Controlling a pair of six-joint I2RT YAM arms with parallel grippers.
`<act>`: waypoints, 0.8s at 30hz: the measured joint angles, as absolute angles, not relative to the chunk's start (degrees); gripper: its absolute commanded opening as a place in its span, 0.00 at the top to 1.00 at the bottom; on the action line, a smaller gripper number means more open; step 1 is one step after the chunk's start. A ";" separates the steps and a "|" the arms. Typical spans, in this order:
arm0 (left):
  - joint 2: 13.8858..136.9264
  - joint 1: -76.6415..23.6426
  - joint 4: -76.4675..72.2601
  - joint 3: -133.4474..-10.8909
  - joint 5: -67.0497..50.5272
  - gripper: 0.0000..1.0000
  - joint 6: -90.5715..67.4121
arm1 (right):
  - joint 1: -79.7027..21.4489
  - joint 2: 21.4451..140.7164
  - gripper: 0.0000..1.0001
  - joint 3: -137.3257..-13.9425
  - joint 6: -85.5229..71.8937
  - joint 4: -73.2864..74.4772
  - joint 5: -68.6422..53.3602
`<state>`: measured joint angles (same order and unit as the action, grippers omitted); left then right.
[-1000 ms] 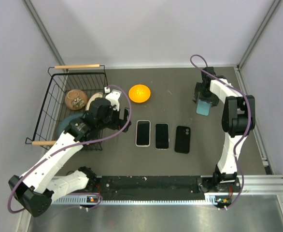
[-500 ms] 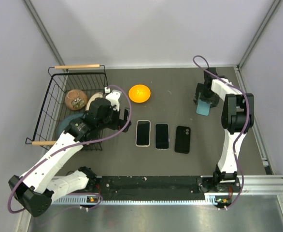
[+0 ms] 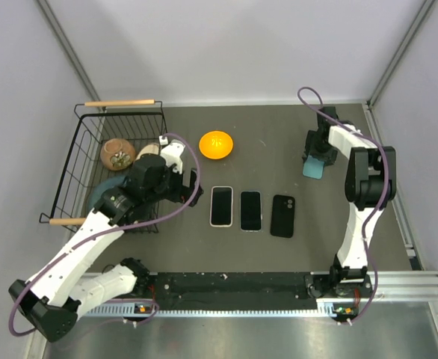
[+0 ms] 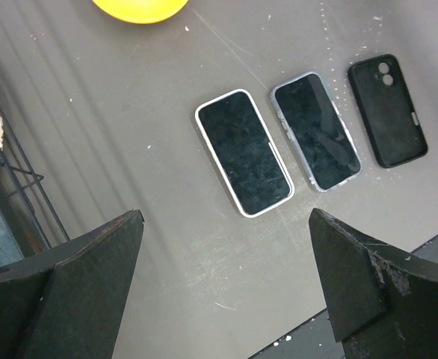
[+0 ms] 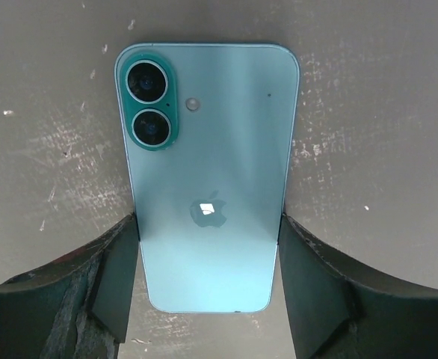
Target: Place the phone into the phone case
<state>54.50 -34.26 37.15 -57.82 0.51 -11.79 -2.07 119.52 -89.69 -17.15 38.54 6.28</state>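
Three phone-shaped things lie in a row mid-table. The middle one is another phone (image 4: 316,131) (image 3: 250,210), glossy black face up, with a thin pale translucent rim. I cannot tell whether that rim is the phone case; no separate clear shell shows. My left gripper (image 4: 226,217) (image 3: 193,181) hangs open above bare table, left of the row, with nothing between its fingers. At the far right my right gripper (image 5: 208,224) (image 3: 315,158) has a finger against each long edge of a teal phone (image 5: 208,172) lying back up.
A white-rimmed phone (image 4: 243,152) lies left of the middle one. A matte black slab with two camera holes (image 4: 387,110) lies to its right. An orange bowl (image 3: 216,143) sits behind the row. A wire basket (image 3: 92,134) with bowls stands at the left, close to my left arm.
The right gripper's jaws have narrowed onto the teal phone's sides. The left arm has shifted slightly. The three things in the row have not moved.
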 measured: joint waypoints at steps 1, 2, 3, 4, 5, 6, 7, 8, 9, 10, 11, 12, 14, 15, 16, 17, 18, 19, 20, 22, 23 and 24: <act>54.06 -34.26 36.88 -57.67 0.16 0.03 -11.81 | -2.07 119.00 0.57 -88.84 -16.84 37.87 6.09; 53.69 -34.26 36.62 -57.63 -0.43 0.03 -11.81 | -2.07 118.06 0.57 -87.22 -16.21 36.36 5.76; 53.65 -34.26 36.29 -57.63 -0.62 0.04 -11.84 | -2.07 117.40 0.58 -86.21 -15.88 35.55 5.45; 53.76 -34.26 35.99 -57.65 -1.02 0.04 -11.88 | -2.07 116.46 0.59 -84.75 -15.40 34.46 5.02; 54.00 -34.26 35.92 -57.67 -1.28 0.07 -11.90 | -2.07 115.46 0.59 -83.20 -15.11 33.52 4.47; 54.39 -34.26 36.03 -57.87 -1.74 0.07 -12.08 | -2.07 114.39 0.61 -81.60 -14.94 32.75 3.84; 55.05 -34.26 36.07 -58.28 -2.00 0.08 -12.14 | -2.07 113.27 0.62 -80.12 -14.92 32.12 3.14; 55.72 -34.26 36.07 -58.81 -2.22 0.09 -12.23 | -2.07 112.38 0.64 -78.89 -14.96 31.81 2.52; 56.86 -34.26 36.38 -60.01 -2.50 0.09 -12.34 | -2.07 110.93 0.65 -76.79 -15.03 31.11 1.69; 57.80 -34.26 36.40 -61.08 -2.74 0.10 -12.40 | -2.09 109.73 0.65 -75.33 -15.09 30.85 1.06; 58.76 -34.26 36.45 -62.24 -3.05 0.10 -12.53 | -2.13 108.57 0.66 -73.71 -15.16 30.52 0.40; 59.48 -34.26 36.47 -63.18 -3.31 0.10 -12.71 | -2.22 107.57 0.66 -72.44 -15.20 30.30 -0.05; 61.08 -34.26 36.42 -65.36 -3.86 0.11 -13.39 | -2.66 105.21 0.67 -69.54 -15.40 29.67 -1.17; 61.95 -34.26 36.47 -66.57 -4.25 0.11 -13.87 | -2.90 103.83 0.67 -67.96 -15.57 29.32 -1.76; 62.54 -34.26 36.42 -67.29 -4.58 0.11 -14.17 | -3.09 102.78 0.67 -67.02 -15.62 29.28 -2.24; 63.35 -34.26 36.42 -68.18 -5.19 0.11 -14.94 | -3.40 101.21 0.67 -65.63 -15.64 28.64 -3.18; 64.05 -34.26 36.32 -68.86 -5.65 0.12 -15.42 | -3.73 99.98 0.67 -64.69 -15.66 28.18 -3.73; 64.99 -34.26 36.07 -69.63 -6.59 0.13 -16.12 | -4.16 98.48 0.67 -63.70 -15.68 27.92 -4.60; 66.00 -34.26 35.97 -70.52 -7.62 0.14 -16.78 | -4.84 96.60 0.67 -62.74 -15.68 27.38 -5.54; 68.60 -34.26 35.83 -72.69 -9.76 0.15 -18.09 | -6.50 92.77 0.66 -61.21 -15.64 26.35 -7.27; 70.00 -34.26 35.70 -73.84 -10.55 0.16 -18.63 | -7.31 91.22 0.67 -60.73 -15.64 25.82 -8.08; 71.37 -34.26 35.57 -75.02 -11.20 0.16 -19.25 | -8.40 89.21 0.67 -60.20 -15.66 25.30 -9.19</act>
<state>71.37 -34.26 35.57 -75.02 -11.20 -19.25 -8.40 89.21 -60.20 -15.66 25.30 -9.19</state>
